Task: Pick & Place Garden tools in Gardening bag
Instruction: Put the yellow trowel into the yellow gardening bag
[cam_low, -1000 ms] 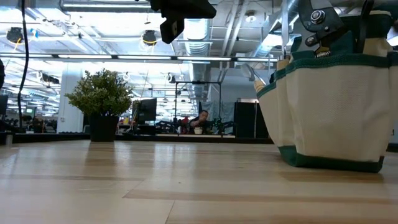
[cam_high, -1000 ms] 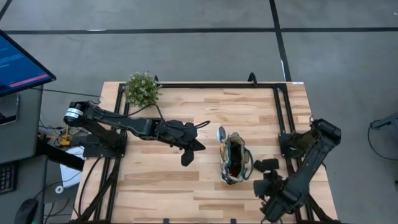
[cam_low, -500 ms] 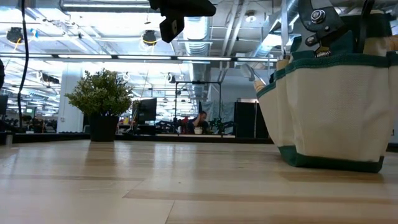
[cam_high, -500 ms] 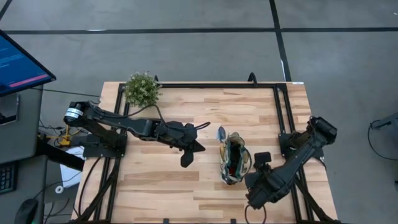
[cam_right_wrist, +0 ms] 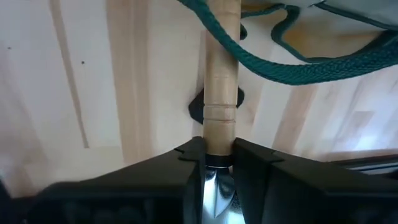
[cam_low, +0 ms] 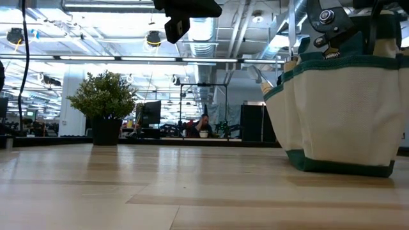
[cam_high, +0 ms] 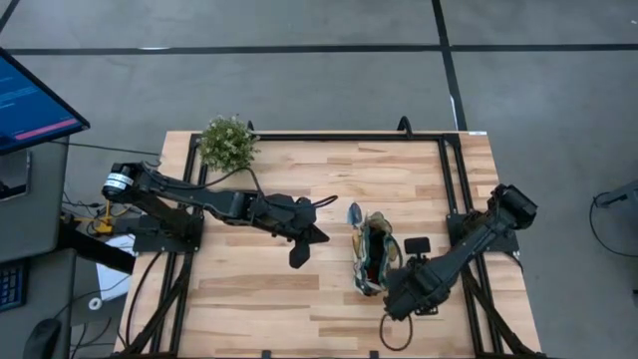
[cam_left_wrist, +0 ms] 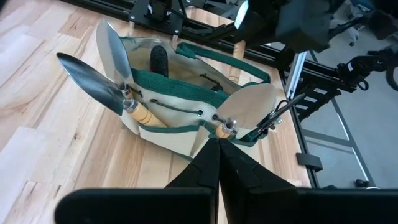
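Right of centre on the desk [cam_high: 299, 299] in the high view stands the gardening bag [cam_high: 376, 261], a beige canvas tote with green trim. In the left wrist view two silver trowel blades [cam_left_wrist: 102, 68] stick out of one end of the bag on wooden handles, and another rounded trowel blade [cam_left_wrist: 252, 112] leans out of a side pocket.

At the bag's lower right corner the right claw [cam_right_wrist: 211, 152] is clamped on a wooden tool handle [cam_right_wrist: 222, 74], with the silver metal head [cam_right_wrist: 216, 190] showing between its fingers and a green cord handle [cam_right_wrist: 273, 62] of the bag crossing the wood.

Left of the bag, well apart from it, the left claw [cam_high: 299, 249] hangs above the desk with its fingers [cam_left_wrist: 211, 171] pressed together on nothing.

A potted plant [cam_high: 227, 142] stands at the upper left corner of the desk.
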You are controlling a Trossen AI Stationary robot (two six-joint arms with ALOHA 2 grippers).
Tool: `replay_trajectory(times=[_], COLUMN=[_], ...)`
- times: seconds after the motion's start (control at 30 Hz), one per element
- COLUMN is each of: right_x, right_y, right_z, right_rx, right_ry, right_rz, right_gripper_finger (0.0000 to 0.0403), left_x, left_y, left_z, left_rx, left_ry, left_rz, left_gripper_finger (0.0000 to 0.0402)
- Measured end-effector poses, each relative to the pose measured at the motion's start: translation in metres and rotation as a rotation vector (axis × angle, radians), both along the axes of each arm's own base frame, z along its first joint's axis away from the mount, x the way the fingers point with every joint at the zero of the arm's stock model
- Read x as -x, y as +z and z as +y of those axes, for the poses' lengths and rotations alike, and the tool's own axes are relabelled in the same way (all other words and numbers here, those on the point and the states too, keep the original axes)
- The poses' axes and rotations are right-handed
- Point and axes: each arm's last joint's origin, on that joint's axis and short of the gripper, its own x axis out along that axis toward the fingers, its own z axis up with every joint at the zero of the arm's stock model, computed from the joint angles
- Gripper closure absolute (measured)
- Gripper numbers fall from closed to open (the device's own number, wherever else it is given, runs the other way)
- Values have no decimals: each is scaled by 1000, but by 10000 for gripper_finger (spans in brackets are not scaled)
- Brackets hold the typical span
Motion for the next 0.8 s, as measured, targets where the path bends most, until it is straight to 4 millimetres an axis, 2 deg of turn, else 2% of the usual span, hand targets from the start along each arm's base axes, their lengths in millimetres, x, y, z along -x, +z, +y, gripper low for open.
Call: replay_trajectory(times=[0.17,0.43,0.8], right_x=[-7,-1,-7], right_y=[0,0,-2], right_z=[-9,-1,-7], right_rx=[-68,-113,-132], right_ry=[-28,-32,-87], right_rz=[56,92,112], right_gripper_finger=[358,358,355], left_x=[0,0,1], left_y=[0,-1,-2], left_z=[0,-1,-1], left_rx=[3,3,-2], left_ry=[-15,-22,-24], left_rz=[3,12,23], left_gripper_finger=[400,400,400])
